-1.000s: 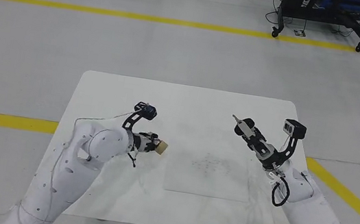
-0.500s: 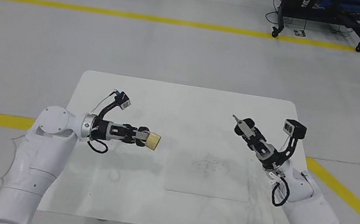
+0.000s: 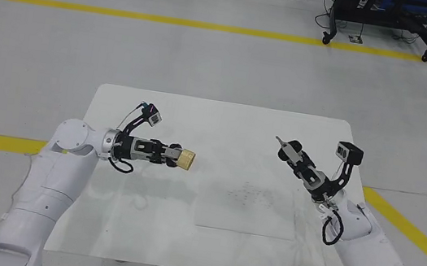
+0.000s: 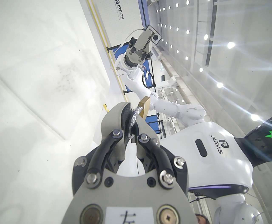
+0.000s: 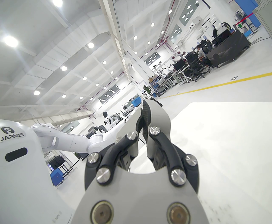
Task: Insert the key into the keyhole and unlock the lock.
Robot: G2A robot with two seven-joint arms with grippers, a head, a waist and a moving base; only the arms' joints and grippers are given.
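My left gripper (image 3: 171, 155) pinches the shackle of the brass padlock (image 3: 186, 159) and holds it in the air over the table (image 3: 224, 118), which I judge leaves its body and keyhole end free for the other arm. My right gripper (image 3: 286, 151), well apart from it, is pressed together on a thin sliver I take for the key (image 3: 280, 141). The padlock's long axis runs level in line with my left gripper, body end toward the right arm, while the key points toward the table's far edge, so they are not lined up.
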